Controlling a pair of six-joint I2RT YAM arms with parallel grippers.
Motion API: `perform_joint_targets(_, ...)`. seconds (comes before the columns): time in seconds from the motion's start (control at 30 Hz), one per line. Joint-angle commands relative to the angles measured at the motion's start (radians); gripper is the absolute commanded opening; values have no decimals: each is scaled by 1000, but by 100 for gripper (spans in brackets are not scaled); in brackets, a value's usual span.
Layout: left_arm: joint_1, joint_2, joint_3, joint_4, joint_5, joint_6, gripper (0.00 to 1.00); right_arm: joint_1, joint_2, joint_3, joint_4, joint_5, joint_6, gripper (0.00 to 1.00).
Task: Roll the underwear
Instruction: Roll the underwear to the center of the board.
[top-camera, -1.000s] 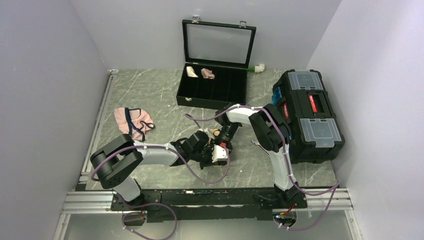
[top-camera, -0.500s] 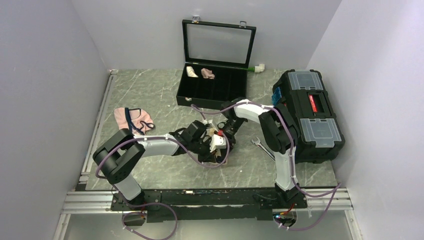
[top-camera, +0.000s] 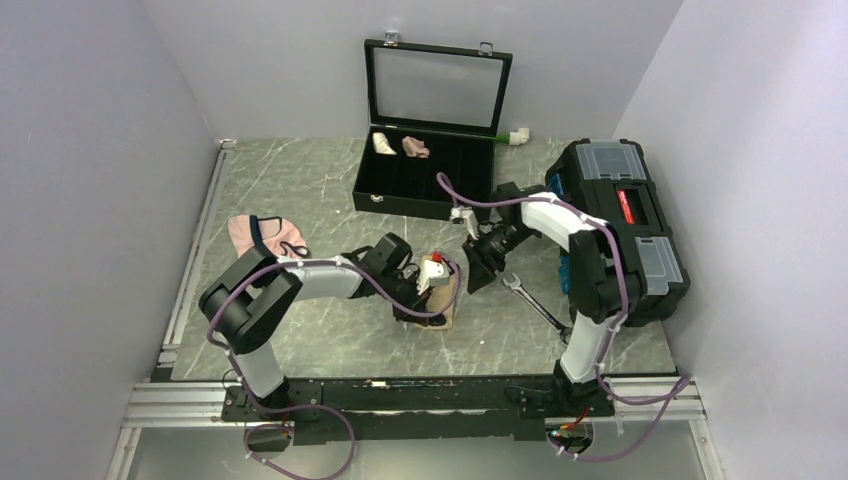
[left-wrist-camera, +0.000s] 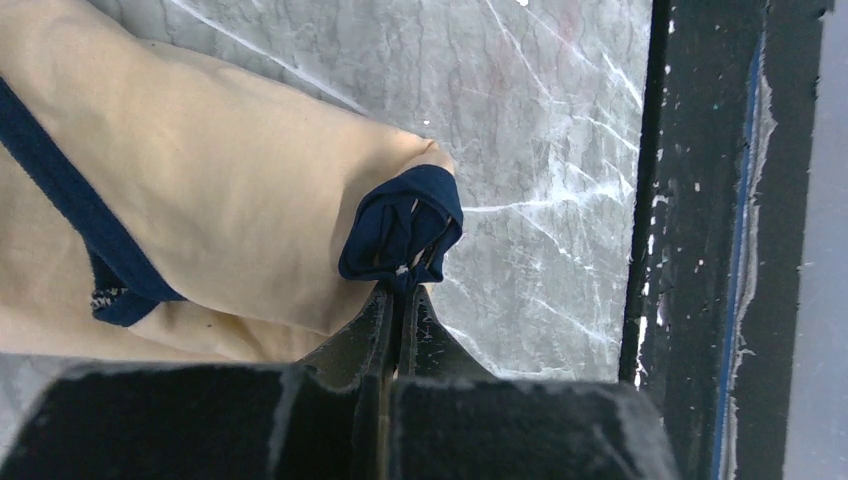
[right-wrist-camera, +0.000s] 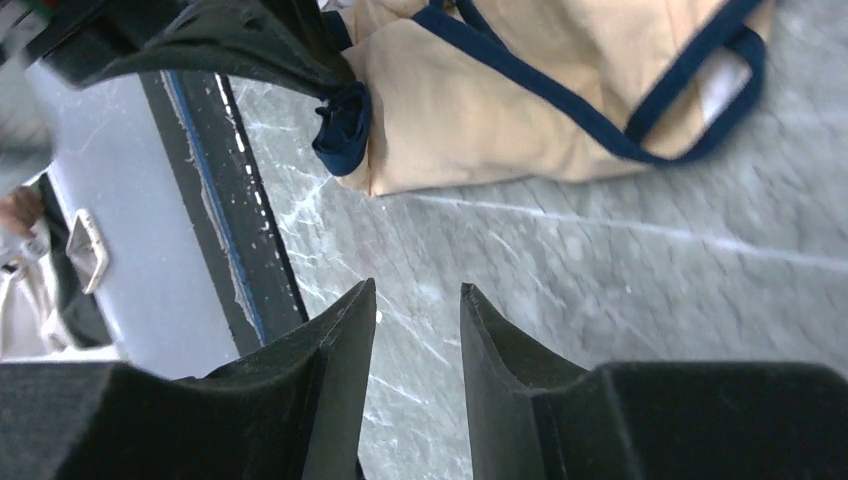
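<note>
Pale lavender walls (top-camera: 90, 150) close in left, far and right, all under soft, even light. Grey veined marble tabletop (top-camera: 300, 190) below, aluminium rail (top-camera: 180, 405) along the near edge, black glass-lidded case (top-camera: 437, 88) open at the far side, black toolbox (top-camera: 600, 165) on the right

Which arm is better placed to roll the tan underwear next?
Left. The left gripper is shut on the underwear, pinching its bunched navy edge, so it can probably turn the fabric over from there. The right gripper hangs open and empty over bare table, clear of the cloth.
</note>
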Motion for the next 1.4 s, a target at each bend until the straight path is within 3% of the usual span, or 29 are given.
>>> perform_joint_targets(0.0, 40, 103, 101, -121, 93, -16, 0, -53, -205, -101, 158, -25, 91, 40)
perform_joint_targets(0.27, 110, 363, 360, -422, 313, -1, 0, -47, -553, -347, 450, 81, 199, 52)
perform_joint_targets(0.57, 130, 574, 573, -686, 400, 41, 0, 17, -796, -479, 504, 237, 153, 55)
perform_joint_targets(0.83, 146, 648, 646, -755, 427, 5, 0, 328, -775, -527, 529, 478, 130, 52)
perform_joint_targets(1.1, 153, 699, 712, -836, 442, -9, 0, 548, -604, -501, 575, 623, 81, 50)
perform_joint_targets(1.37, 155, 705, 728, -856, 428, -6, 0, 666, -470, -493, 652, 743, 41, 44)
